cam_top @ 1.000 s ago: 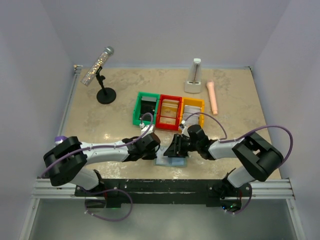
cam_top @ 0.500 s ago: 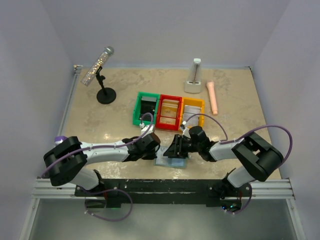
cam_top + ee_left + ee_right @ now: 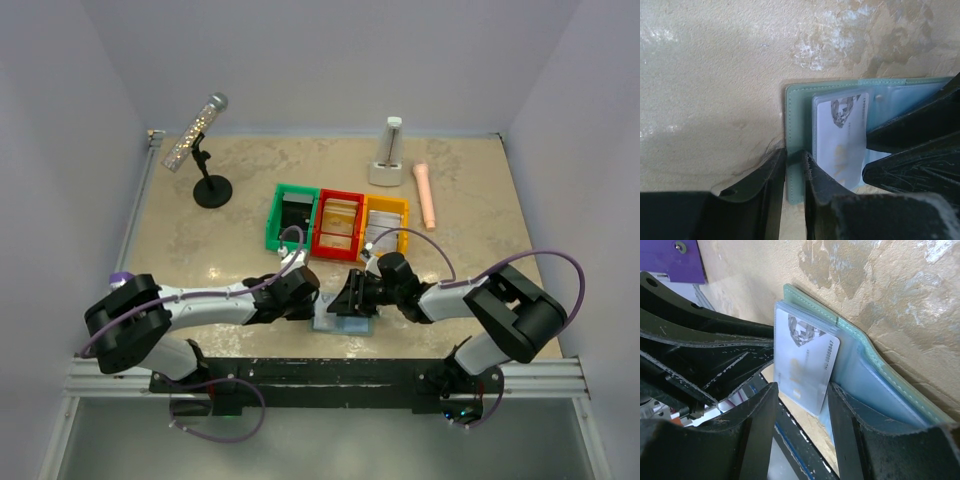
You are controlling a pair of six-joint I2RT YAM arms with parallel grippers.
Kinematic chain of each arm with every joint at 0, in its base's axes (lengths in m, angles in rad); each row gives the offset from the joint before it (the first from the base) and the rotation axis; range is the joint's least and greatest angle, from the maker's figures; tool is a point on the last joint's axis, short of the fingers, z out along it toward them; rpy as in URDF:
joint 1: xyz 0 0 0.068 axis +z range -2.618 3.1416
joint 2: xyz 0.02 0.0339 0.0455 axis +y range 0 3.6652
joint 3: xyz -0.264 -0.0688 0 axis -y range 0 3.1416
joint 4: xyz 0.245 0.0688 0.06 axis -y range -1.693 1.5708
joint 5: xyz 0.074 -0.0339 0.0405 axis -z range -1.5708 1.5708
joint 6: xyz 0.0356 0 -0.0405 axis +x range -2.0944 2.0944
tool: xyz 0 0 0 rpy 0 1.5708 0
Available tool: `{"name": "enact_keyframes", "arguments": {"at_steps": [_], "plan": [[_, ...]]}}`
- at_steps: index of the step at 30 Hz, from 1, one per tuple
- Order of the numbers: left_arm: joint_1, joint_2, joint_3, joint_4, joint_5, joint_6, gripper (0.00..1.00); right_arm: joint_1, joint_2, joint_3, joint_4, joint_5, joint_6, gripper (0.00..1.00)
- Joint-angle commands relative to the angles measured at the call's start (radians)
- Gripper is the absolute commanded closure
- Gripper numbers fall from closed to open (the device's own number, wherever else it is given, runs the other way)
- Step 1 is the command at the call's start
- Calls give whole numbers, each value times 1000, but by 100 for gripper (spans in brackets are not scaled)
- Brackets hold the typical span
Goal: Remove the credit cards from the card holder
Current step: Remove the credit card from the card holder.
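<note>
The card holder [image 3: 342, 323] lies open on the table near its front edge, between both grippers. Its grey-green edge [image 3: 797, 115] and pale blue panel [image 3: 875, 390] show in the wrist views. One pale credit card [image 3: 840, 135] sticks partway out of a pocket. My left gripper [image 3: 794, 161] has its jaws narrowly apart, and the holder's flat left edge strip shows in the gap. My right gripper [image 3: 802, 390] stands open, its fingers flanking the card's [image 3: 802, 365] free end. In the top view the left gripper [image 3: 316, 310] and right gripper [image 3: 346, 312] nearly meet over the holder.
Green [image 3: 292, 217], red [image 3: 338, 224] and yellow [image 3: 385, 222] bins stand just behind the grippers. A microphone on a stand [image 3: 205, 150], a metronome [image 3: 388, 155] and a pink cylinder [image 3: 425, 195] sit further back. The black base rail [image 3: 330, 370] runs just in front of the holder.
My left gripper's jaws have parted a little over the holder's edge. Neither arm nor the holder has visibly shifted in the top view.
</note>
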Motion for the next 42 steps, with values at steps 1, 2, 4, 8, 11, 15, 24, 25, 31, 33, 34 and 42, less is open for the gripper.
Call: {"name": "enact_keyframes", "arguments": {"at_steps": [1, 2, 4, 8, 11, 15, 24, 25, 31, 33, 34, 42], "plan": [[-13, 5, -51, -153, 33, 4, 74, 5, -6, 9, -27, 24, -23, 50], [-13, -3, -47, -158, 32, 5, 74, 5, -8, 10, -27, 24, -23, 50], [-13, -17, -41, -170, 27, 8, 74, 4, -9, 10, -30, 26, -24, 50], [-8, -50, -32, -205, 7, 14, 74, 5, -17, 14, -45, 27, -30, 50], [-2, -84, -34, -225, -10, 19, 74, 4, -20, 17, -56, 27, -36, 50], [0, -156, -64, -170, -5, 20, 74, 5, -20, 15, -57, 27, -38, 50], [0, -320, -166, 71, 73, 54, 40, 5, -20, 20, -65, 23, -41, 49], [0, -327, -162, 77, 76, 62, 38, 5, -19, 21, -65, 23, -41, 49], [0, -305, -166, 166, 120, 76, 37, 5, -13, 27, -66, 21, -41, 49], [0, -282, -164, 189, 133, 82, 37, 5, -13, 29, -69, 21, -41, 49], [0, -268, -162, 201, 136, 82, 37, 5, -16, 27, -73, 21, -42, 49], [0, -198, -169, 288, 159, 77, 37, 5, -13, 35, -83, 17, -47, 48]]}}
